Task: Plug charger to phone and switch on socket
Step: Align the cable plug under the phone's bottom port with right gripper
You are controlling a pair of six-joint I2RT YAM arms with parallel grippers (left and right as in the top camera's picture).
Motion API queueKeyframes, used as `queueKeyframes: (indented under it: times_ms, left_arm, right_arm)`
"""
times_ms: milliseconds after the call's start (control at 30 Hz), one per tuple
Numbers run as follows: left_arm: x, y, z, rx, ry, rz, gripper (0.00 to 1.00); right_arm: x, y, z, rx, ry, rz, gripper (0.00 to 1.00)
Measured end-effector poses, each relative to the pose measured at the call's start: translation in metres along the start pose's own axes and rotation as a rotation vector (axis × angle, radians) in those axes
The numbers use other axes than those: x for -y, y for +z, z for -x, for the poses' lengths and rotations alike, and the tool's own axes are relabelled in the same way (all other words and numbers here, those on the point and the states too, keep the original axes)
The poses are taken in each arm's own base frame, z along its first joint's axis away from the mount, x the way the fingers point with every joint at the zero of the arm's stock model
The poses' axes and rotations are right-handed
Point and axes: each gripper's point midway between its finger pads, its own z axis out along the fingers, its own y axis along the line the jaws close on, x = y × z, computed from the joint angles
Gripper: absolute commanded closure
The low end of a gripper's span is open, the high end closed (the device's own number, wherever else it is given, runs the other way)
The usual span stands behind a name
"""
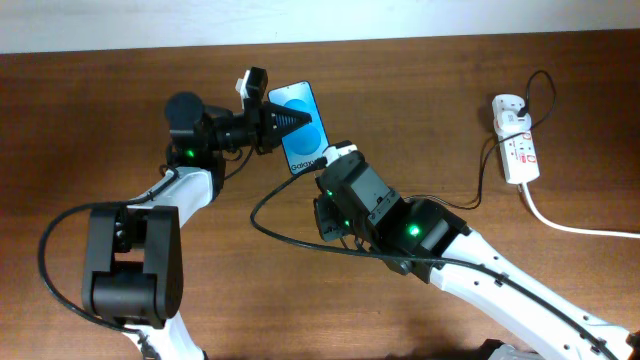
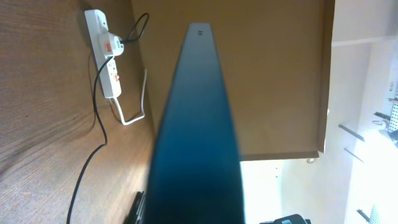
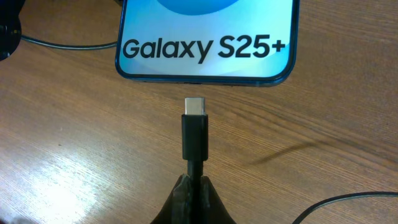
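**Charger tip just short of the port. Insertion is the risky bit.**

Right claw (image 3: 193,186) is pinched on the charger (image 3: 194,137) just behind its head, low centre of the right wrist view. The metal tip points up at the bottom edge of the phone (image 3: 205,43), with a small gap, and looks roughly lined up with the port. Left claw (image 1: 297,120) is clamped on the phone across its faces, upper centre of overhead; the phone shows edge-on in the left wrist view.

Risks as I see them:
- I'm holding the thin lead, not the head, so the head could tilt or the lead could buckle on contact.
- I can't read the height offset from here, and a miss would scrape the phone's edge.
- The push could slide the phone in the left claw.

Socket (image 1: 517,145) sits at the far right of overhead, well apart from both claws. The switch is too small to read, and I judge that step not yet done.
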Motion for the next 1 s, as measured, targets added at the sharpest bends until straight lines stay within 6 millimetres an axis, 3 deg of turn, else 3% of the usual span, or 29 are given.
queueKeyframes:
  times_ms: [1000]
  left_arm:
    - [0.0006,0.0073,-0.0042,-0.015,0.000,-0.003,1.00]
  right_arm:
    - [0.0035,0.0007,0.0013,-0.020,0.025,0.036,0.96]
